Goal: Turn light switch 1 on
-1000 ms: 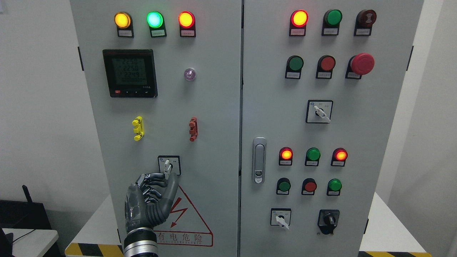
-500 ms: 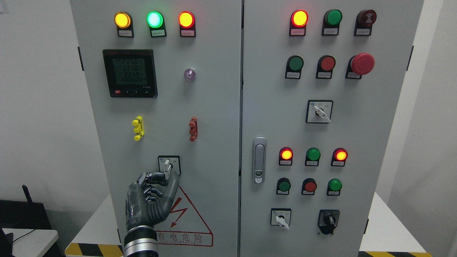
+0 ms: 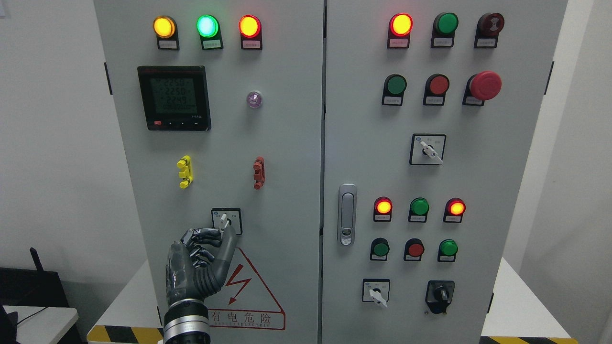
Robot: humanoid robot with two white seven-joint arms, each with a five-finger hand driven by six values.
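Light switch 1 (image 3: pixel 224 220), low on the left door of the cabinet (image 3: pixel 287 143), sits pinched at its white lever between thumb and forefinger of the left hand (image 3: pixel 201 260). Three more rotary switches show on the right door, their labels too small to read, and the hand's forearm is cut off at the bottom edge.

Only one view is given, shot from the robot's head and aimed straight at the grey cabinet (image 3: pixel 287 143) from pretty close up. Both doors are framed nearly top to bottom, with the left arm's hand (image 3: pixel 201 260) caught at the lower left.
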